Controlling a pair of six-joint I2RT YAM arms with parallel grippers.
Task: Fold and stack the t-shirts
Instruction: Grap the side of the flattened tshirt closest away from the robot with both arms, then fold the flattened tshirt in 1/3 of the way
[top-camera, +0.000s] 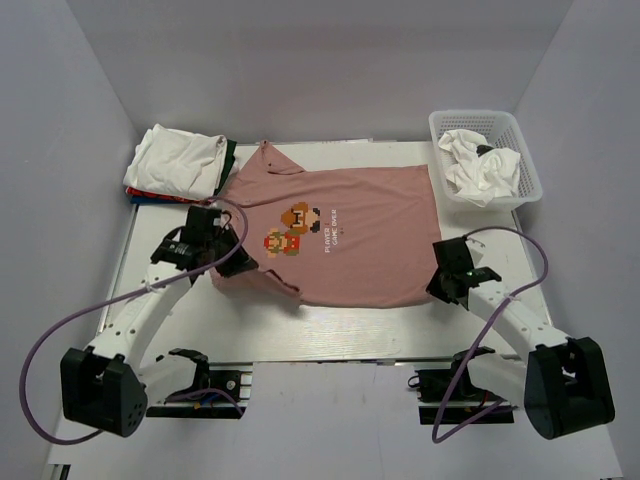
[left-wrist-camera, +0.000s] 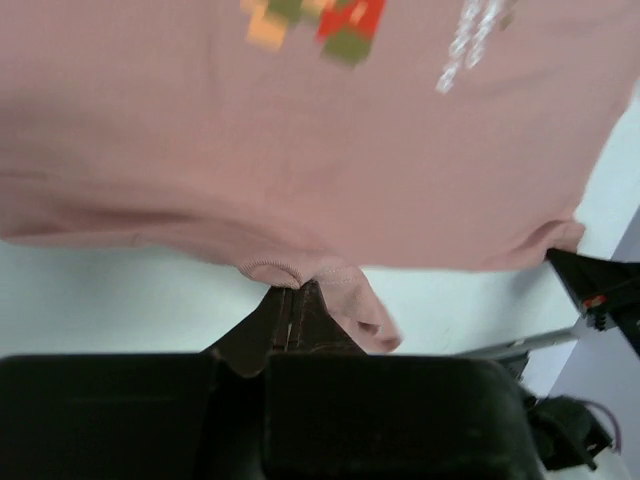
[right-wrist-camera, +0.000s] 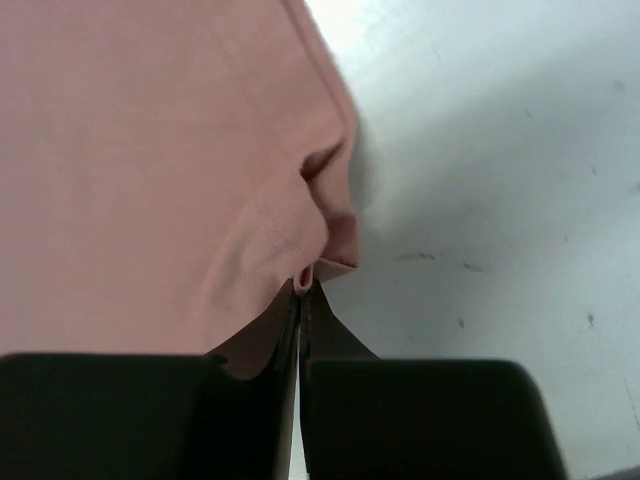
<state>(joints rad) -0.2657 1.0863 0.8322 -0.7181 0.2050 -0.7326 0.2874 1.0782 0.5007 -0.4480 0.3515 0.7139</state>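
A dusty pink t-shirt (top-camera: 350, 225) with a pixel-art print and white text lies spread on the white table. My left gripper (top-camera: 238, 262) is shut on its near left edge, by the sleeve; the pinched fold shows in the left wrist view (left-wrist-camera: 290, 285). My right gripper (top-camera: 437, 280) is shut on its near right hem corner (right-wrist-camera: 312, 275). A stack of folded t-shirts (top-camera: 180, 163), white on top with red, dark green and blue beneath, sits at the back left.
A white plastic basket (top-camera: 527, 155) at the back right holds a crumpled white shirt (top-camera: 480, 165). Grey walls enclose the table on three sides. Purple cables loop beside both arms.
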